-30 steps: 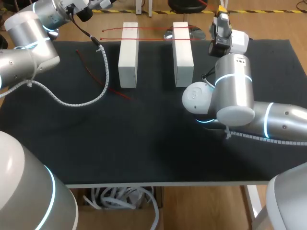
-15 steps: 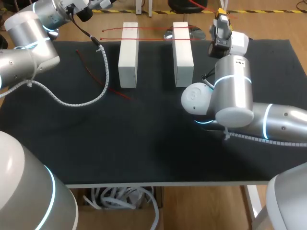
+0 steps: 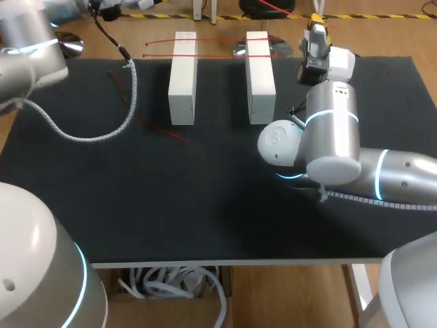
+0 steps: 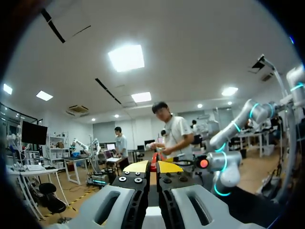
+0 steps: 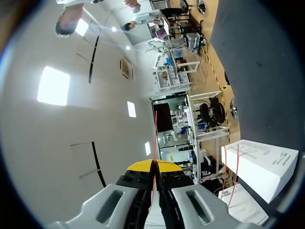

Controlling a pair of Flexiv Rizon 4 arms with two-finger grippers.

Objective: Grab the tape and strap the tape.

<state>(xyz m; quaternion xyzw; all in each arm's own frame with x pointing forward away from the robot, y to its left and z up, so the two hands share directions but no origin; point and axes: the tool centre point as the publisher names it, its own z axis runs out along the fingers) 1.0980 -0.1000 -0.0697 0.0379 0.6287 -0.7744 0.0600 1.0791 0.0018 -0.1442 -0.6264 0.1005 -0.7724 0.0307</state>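
The right gripper hangs past the far edge of the black mat. Its yellow tips are pressed together on a thin strand of red tape, which runs straight out ahead of them. From above, that strand slants away toward the far left. The left gripper has its tips nearly touching, with a small red bit pinched between them (most likely the same tape). Two white blocks stand side by side on the mat, and two more red strands lie across their far ends. Loose red pieces lie near the left block beside a white spiral cable. The right arm's bulky elbow covers the mat just beside the right block.
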